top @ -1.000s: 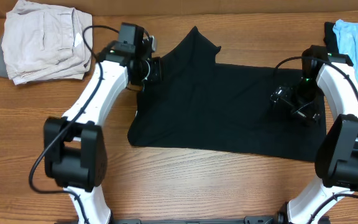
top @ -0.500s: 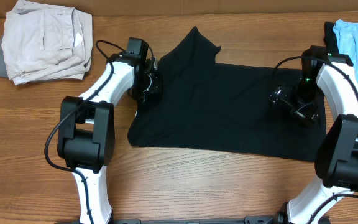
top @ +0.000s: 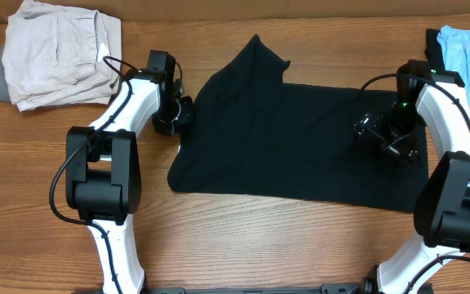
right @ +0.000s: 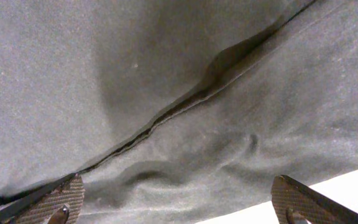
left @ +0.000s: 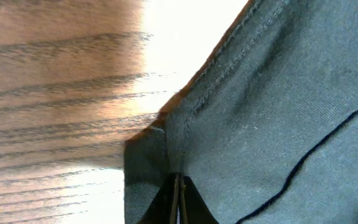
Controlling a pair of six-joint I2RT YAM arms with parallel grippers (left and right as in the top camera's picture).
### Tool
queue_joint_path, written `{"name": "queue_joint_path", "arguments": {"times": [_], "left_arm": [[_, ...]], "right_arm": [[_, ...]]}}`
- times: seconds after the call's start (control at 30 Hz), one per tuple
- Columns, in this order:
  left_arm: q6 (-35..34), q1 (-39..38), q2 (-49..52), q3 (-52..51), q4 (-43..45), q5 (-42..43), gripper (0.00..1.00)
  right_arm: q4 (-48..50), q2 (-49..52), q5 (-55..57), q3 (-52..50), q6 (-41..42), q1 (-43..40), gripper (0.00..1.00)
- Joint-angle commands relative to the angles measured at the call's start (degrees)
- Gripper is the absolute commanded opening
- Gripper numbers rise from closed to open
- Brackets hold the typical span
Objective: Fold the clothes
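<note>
left gripper (left: 178, 194) was shut empty against the black T-shirt (top: 292, 139) at its left hem, right gripper (top: 392, 140) had jaws wide apart over the shirt's right end

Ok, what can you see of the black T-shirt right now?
The T-shirt is plain black, soft knit cloth with stitched hems. It lies spread mostly flat on the table, one sleeve pointing to the far edge, a fold crease and a few wrinkles near its right end. The left pincer is shut empty against a hemmed corner at its left edge; the right pincer stands open over its right end.
</note>
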Motion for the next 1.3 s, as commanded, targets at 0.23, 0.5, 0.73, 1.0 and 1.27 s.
{"name": "queue_joint_path", "arguments": {"times": [0.23,0.5,0.73,1.0,1.27], "left_arm": [[3.7,-0.5,1.6,0.0,-0.3,1.3,0.04],[3.7,-0.3,5.3,-0.1,-0.8,-0.2,0.04],[-8.5,3.3,6.3,-0.1,-8.3,-20.7,0.04],[-16.5,10.1,6.2,-0.1,-16.3,-28.0,0.04],[-19.7,15.2,5.2,-0.1,-22.1,-29.5,0.04]], "right_arm": [[-0.1,-2.3,-0.8,1.2,-0.3,0.2,1.0],[-0.2,-2.3,-1.0,1.2,-0.3,0.2,1.0],[-0.2,-2.3,-1.0,1.2,-0.4,0.2,1.0],[-0.2,-2.3,-1.0,1.8,-1.7,0.2,1.0],[0.3,-2.3,-1.0,2.2,-2.8,0.3,1.0]]}}
